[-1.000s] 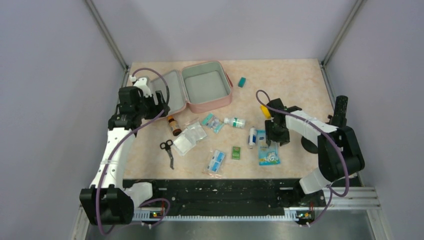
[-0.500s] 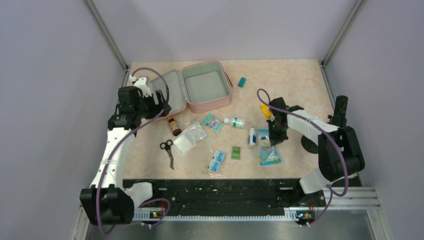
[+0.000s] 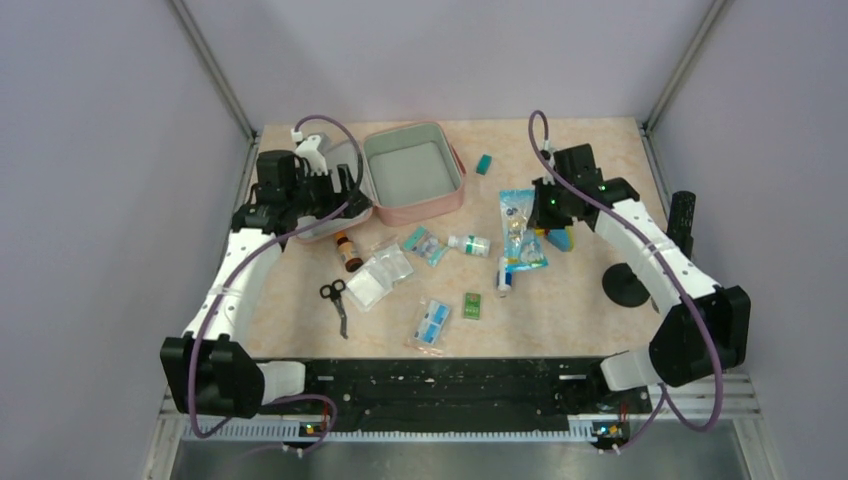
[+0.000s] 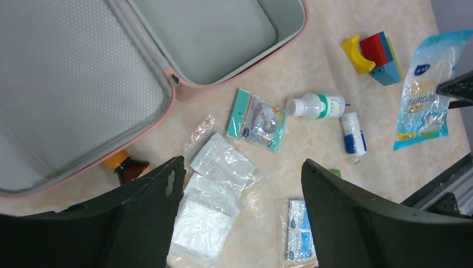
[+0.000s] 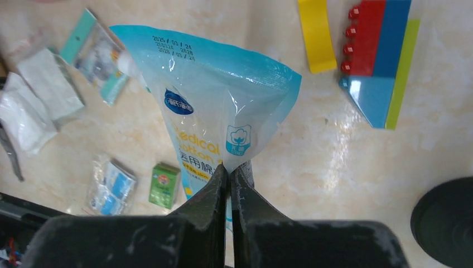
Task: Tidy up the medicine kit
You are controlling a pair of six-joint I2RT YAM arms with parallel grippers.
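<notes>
On the peach table (image 3: 580, 160) in front of me lie a brown bottle (image 3: 347, 250), black scissors (image 3: 336, 300), clear gauze packets (image 3: 380, 275), a teal-edged packet (image 3: 426, 245), a white bottle with a green band (image 3: 468, 243), a white-and-blue tube (image 3: 504, 275), a small green box (image 3: 472, 305) and a blue-and-white packet (image 3: 432, 322). A blue cotton bag (image 5: 223, 123) hangs clear of the surface near the tube, with the coloured blocks (image 5: 385, 56) just beside it on my right. A small teal block (image 3: 484, 164) sits alone toward the far edge, and a black round base (image 3: 627, 288) rests well to my right
</notes>
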